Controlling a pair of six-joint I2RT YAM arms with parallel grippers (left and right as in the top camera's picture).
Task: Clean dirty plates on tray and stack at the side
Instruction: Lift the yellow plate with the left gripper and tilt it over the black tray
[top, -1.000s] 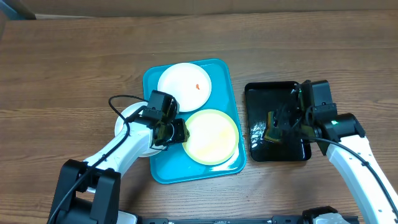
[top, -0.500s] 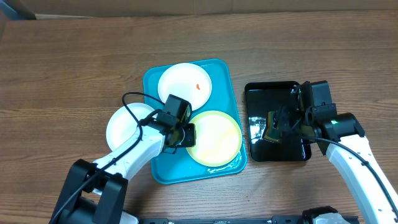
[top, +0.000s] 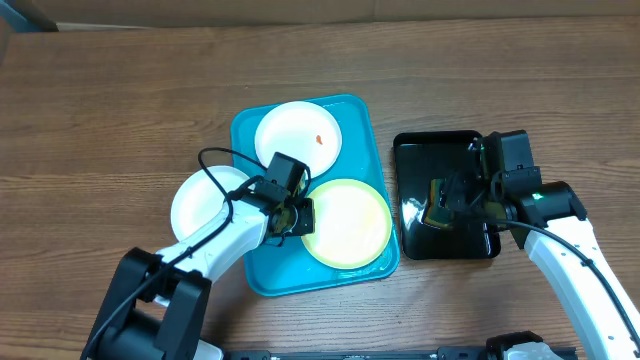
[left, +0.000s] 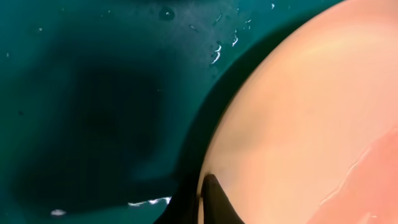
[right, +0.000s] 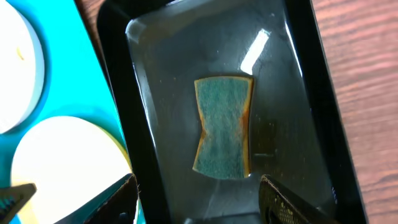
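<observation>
Up top, round white plate (top: 290, 140), orange smear (top: 318, 139)

left tool (top: 298, 216) grip hidden under its own body overhead, yellow-green plate (left: 311, 118) blurred, cropped at left wrist

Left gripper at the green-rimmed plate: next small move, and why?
Probably close on the rim of the green-rimmed plate and lift it slightly. The left gripper sits right at that rim on the tray, one fingertip at the plate's edge in the wrist view; whether it already grips is unclear.
</observation>
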